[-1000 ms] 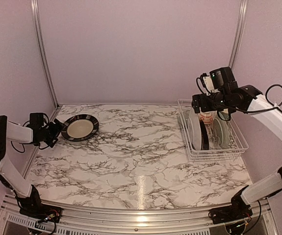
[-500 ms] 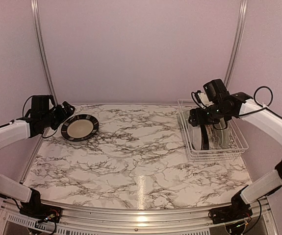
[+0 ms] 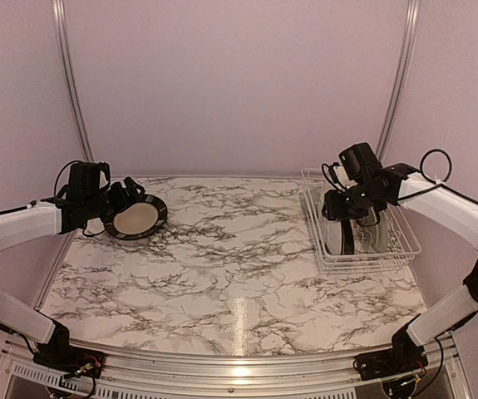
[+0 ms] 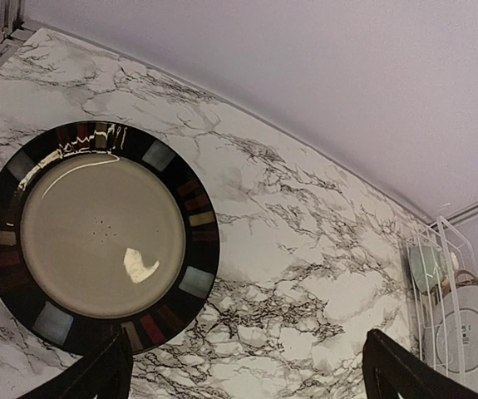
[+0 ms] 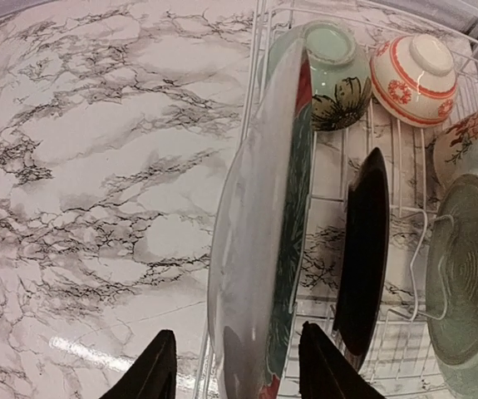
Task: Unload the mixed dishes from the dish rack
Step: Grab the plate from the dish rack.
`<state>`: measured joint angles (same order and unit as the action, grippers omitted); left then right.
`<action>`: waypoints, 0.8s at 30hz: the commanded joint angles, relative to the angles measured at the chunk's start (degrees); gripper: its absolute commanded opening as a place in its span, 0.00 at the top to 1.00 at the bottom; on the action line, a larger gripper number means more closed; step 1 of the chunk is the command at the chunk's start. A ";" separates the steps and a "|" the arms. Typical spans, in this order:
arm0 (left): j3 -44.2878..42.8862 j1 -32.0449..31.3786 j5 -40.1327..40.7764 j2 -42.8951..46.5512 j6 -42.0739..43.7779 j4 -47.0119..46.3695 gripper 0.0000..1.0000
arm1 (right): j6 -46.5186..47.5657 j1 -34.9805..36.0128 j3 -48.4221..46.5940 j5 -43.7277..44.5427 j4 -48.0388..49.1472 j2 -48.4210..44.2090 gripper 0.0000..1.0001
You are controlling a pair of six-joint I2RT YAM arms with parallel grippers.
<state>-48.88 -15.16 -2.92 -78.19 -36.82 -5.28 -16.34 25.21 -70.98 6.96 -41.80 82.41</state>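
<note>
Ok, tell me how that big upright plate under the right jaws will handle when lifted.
Probably rigid and fragile: the big plate looks like glazed ceramic. Its glossy rim may slip in a thin pinch. Standing on edge in the dish rack, it could tip against the black plate once freed.

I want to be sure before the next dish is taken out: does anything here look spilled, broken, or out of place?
Nothing stands out. The black-rimmed plate lies flat on the table, the plates and bowls sit inside the dish rack, and no spill or crack is visible.
</note>
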 commanded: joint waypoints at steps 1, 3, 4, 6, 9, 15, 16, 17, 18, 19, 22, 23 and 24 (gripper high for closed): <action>0.88 -1.10 -0.15 -0.78 -0.06 -0.22 0.01 | -0.80 -0.34 0.27 0.05 2.45 1.53 0.54; 0.66 -1.45 -0.24 -0.73 -0.03 -0.17 0.01 | -0.87 -0.34 0.48 -0.19 3.20 1.61 0.57; 0.49 -1.57 -0.37 -0.79 0.01 -0.11 0.01 | -0.96 -0.38 0.50 -0.30 3.41 1.61 0.60; 0.09 -1.79 -0.66 -0.82 0.08 0.11 0.01 | -0.98 -0.34 0.41 -0.35 3.71 1.46 0.65; -0.15 -2.06 -0.77 -0.66 0.23 0.34 0.01 | -0.84 -0.38 0.04 -0.45 3.42 1.07 0.73; -0.40 -2.32 -0.98 -0.46 0.17 0.08 0.01 | -0.67 -0.34 -1.05 -0.64 2.96 -0.10 0.92; -0.42 -2.40 -1.03 -0.31 0.17 -0.03 0.01 | -0.71 -0.34 -1.16 -0.87 2.89 -0.12 0.94; -0.50 -2.50 -1.04 -0.30 0.24 -0.12 0.01 | -0.90 -0.34 -1.40 -1.05 2.85 -0.14 0.97; -0.59 -2.54 -1.04 -0.29 0.27 -0.09 0.01 | -1.08 -0.38 -1.59 -1.16 2.79 -0.22 0.99; -0.69 -2.65 -1.04 -0.36 0.36 -0.04 0.01 | -1.27 -0.36 -1.83 -1.30 2.78 -0.31 1.00; -0.37 -2.72 -0.95 -0.21 0.48 -0.04 0.01 | -1.62 -0.34 -2.49 -1.83 2.99 -0.67 1.00; -0.26 -2.72 -0.95 -0.09 0.39 -0.19 0.01 | -1.60 -0.36 -2.88 -1.86 2.84 -0.74 1.00; -0.05 -2.84 -1.03 0.00 0.43 -0.30 0.01 | -1.66 -0.36 -3.24 -1.91 2.68 -0.80 1.00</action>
<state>-48.88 -17.58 -3.55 -78.26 -36.86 -5.30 -16.32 25.10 -70.37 3.20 -38.87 83.77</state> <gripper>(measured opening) 0.989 0.076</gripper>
